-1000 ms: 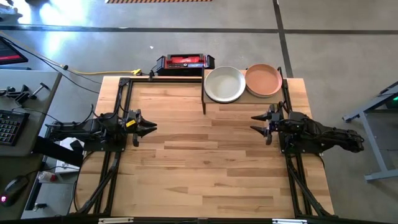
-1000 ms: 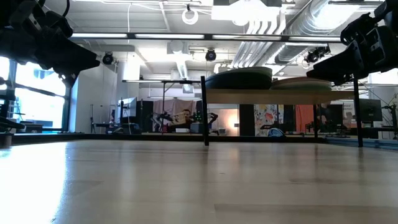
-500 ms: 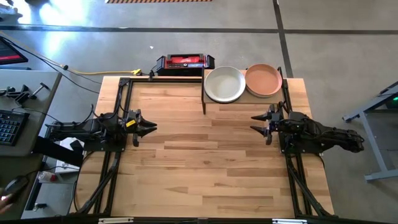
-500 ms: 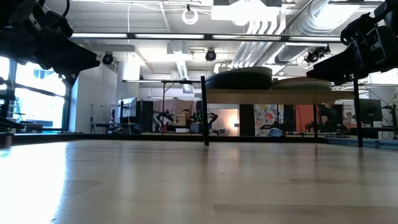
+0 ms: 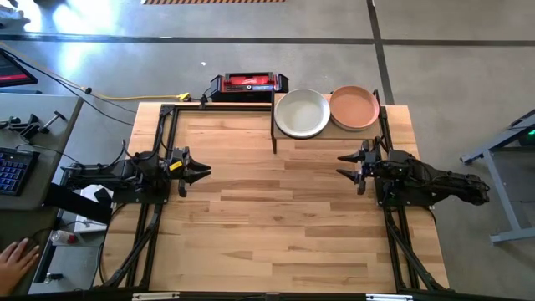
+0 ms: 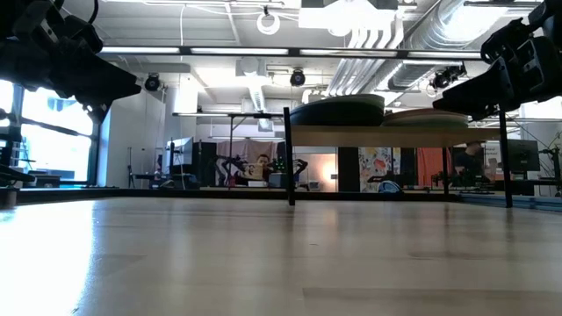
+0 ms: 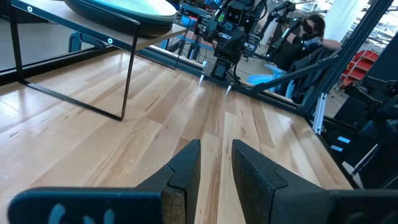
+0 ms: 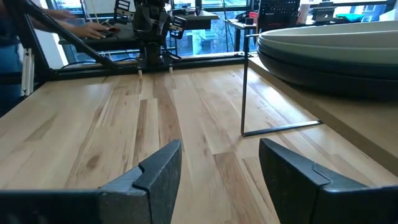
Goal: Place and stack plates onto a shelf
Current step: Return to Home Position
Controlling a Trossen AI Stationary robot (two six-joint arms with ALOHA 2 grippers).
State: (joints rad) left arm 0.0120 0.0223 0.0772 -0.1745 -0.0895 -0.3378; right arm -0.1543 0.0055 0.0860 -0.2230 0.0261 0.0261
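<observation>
The shelf stands at the table's far edge, right of the middle, on thin black posts. Two stacks of plates rest on its board: one topped by an off-white plate, one topped by a salmon plate. In the low view the stacks sit side by side on the board. My left gripper hovers over the table's left side, open by a narrow gap and empty. My right gripper hovers at the right side, near of the shelf, half open and empty.
A red-and-black box sits beyond the far edge, left of the shelf. Bare wood spreads between the two arms and toward the near edge. A person's hand shows off the table, by its near left corner.
Both arms have kept still. A person's hand has come into view beside the table's near left corner.
</observation>
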